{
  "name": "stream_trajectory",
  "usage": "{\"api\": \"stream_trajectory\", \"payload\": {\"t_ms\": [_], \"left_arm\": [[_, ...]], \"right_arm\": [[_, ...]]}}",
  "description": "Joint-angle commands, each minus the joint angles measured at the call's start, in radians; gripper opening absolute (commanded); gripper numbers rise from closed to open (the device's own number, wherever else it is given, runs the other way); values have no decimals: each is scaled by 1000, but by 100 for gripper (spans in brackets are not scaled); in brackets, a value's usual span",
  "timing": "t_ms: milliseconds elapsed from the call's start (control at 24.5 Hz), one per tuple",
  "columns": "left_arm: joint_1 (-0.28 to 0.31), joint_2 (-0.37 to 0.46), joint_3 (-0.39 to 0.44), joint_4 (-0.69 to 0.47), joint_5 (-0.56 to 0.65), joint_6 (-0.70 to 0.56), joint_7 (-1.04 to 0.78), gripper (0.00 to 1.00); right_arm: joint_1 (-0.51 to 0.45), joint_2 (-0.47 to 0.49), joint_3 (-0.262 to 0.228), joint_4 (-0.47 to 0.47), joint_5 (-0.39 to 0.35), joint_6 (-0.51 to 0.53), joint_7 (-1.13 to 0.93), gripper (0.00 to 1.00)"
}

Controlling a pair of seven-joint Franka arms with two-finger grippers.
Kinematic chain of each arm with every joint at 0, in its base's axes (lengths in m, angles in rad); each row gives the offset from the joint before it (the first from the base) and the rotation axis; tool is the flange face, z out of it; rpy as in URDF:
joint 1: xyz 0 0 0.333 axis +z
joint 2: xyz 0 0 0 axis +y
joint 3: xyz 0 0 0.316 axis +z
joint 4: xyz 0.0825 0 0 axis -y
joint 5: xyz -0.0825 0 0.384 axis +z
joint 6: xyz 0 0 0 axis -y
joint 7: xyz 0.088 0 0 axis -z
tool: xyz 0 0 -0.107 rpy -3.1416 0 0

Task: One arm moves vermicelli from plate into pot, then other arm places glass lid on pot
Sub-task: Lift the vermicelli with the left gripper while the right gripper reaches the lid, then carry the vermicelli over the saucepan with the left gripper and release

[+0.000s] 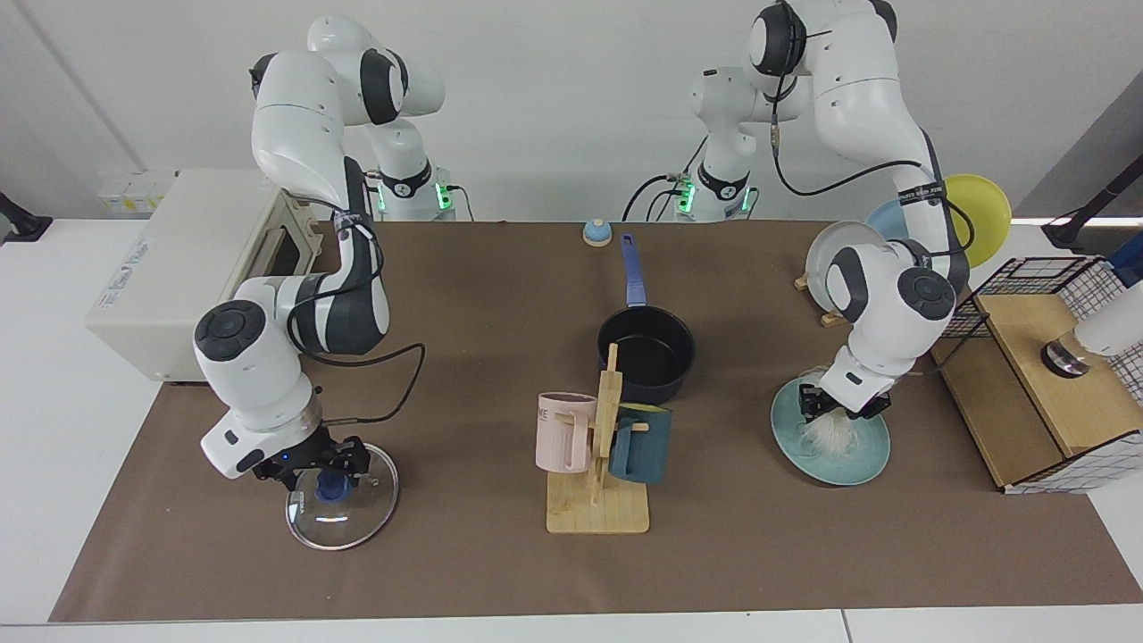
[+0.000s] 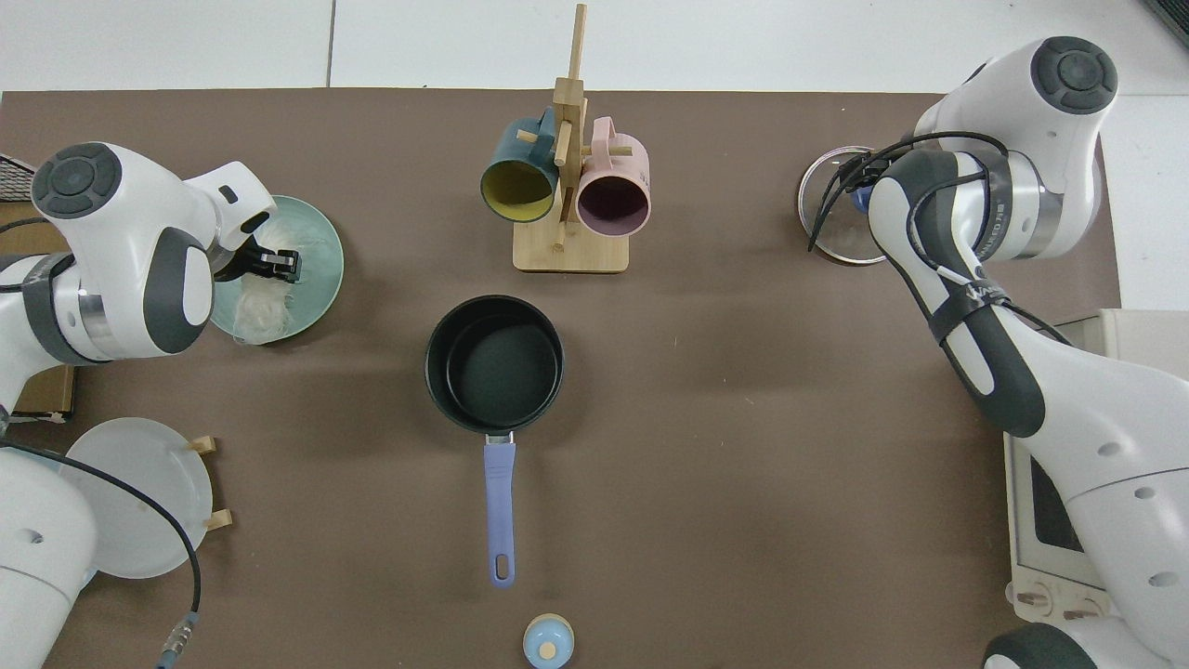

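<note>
We have the pot [image 1: 646, 353] empty mid-table. Near one end, our left gripper [image 1: 843, 409] pinches the vermicelli [image 1: 832, 434] on the plate [image 1: 871, 457]: light, limp, likely to shed strands, best taken mid-clump. Opposite, our right gripper [image 1: 324, 466] straddles the glass lid [image 1: 344, 511]'s knob; closure unclear.

Left tool [image 1: 844, 411] pinches vermicelli [image 1: 832, 435] on the plate [image 1: 871, 455]; right tool [image 1: 323, 465] straddles the glass lid [image 1: 344, 518] knob.

No lettering reads clearly; the pink mug [image 1: 564, 432] bears small illegible dark print
</note>
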Motion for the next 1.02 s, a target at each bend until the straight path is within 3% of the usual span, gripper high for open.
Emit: {"api": "stream_trajectory", "payload": {"t_ms": [0, 245, 652, 815, 978], "left_arm": [[4, -15, -3, 71, -11, -89, 8, 0], [-13, -87, -6, 124, 0, -198, 4, 0], [-36, -232, -21, 87, -5, -400, -42, 0], [-42, -266, -23, 33, -5, -388, -67, 0], [-97, -268, -33, 33, -2, -394, -174, 0]], "right_arm": [[-1, -8, 7, -32, -2, 27, -16, 97], [-8, -8, 7, -60, 6, 67, -20, 97], [-10, -8, 7, -83, 7, 112, -34, 96], [-13, -8, 9, -86, 6, 136, -34, 96], [-13, -8, 9, -87, 9, 142, -31, 95]]}}
